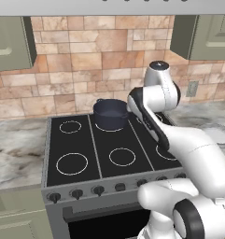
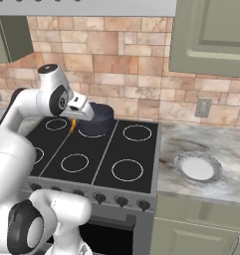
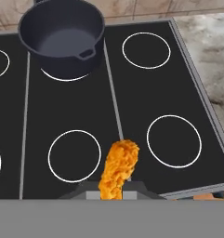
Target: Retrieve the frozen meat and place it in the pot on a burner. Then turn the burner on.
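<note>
Pincer [image 3: 114,193] clenched on meat [image 3: 119,168], orange breaded piece hanging above cooktop [image 3: 132,107], short of pot [image 3: 62,35]. Pot empty on rear burner [image 3: 67,76]. Meat likely frozen stiff, light, crumbly-coated; end grip looks adequate, risk of swing or slip.

Illumination is even and diffuse across all views, with no identifiable source. The cooktop [image 1: 109,144] reads flat black, without glare or reflections. Shadows are faint, limited to soft shading inside the pot [image 3: 62,39]. Rendering is slightly soft and low-resolution; no edge distortion is evident.
</note>
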Tool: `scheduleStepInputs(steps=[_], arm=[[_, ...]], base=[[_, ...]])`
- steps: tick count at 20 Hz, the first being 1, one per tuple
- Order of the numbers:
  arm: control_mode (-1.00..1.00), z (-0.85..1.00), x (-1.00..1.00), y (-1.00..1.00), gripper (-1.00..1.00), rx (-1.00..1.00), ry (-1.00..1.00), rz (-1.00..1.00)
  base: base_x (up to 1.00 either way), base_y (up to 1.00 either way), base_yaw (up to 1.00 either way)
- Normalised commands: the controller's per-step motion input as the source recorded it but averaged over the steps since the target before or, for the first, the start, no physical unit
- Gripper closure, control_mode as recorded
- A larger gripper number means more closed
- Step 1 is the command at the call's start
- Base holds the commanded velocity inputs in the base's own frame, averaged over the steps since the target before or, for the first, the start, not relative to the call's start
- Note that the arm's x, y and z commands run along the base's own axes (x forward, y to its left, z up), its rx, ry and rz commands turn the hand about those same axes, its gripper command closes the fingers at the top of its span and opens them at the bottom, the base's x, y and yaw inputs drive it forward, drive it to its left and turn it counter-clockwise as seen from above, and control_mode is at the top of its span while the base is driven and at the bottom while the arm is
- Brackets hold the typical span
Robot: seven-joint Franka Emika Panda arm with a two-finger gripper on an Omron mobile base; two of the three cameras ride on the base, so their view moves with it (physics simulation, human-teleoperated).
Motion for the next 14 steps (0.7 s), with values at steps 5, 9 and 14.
scheduleStepInputs(steps=[5, 9, 14], arm=[[-1.00, 0.00, 0.46, 0.15, 1.00, 0.00, -0.04, 0.04], [-1.00, 0.00, 0.44, 0.20, 1.00, 0.00, 0.00, 0.02], [-1.00, 0.00, 0.51, 0.16, 1.00, 0.00, 0.02, 0.00]], base=[[0.00, 0.00, 0.00], [0.00, 0.00, 0.00], [0.00, 0.00, 0.00]])
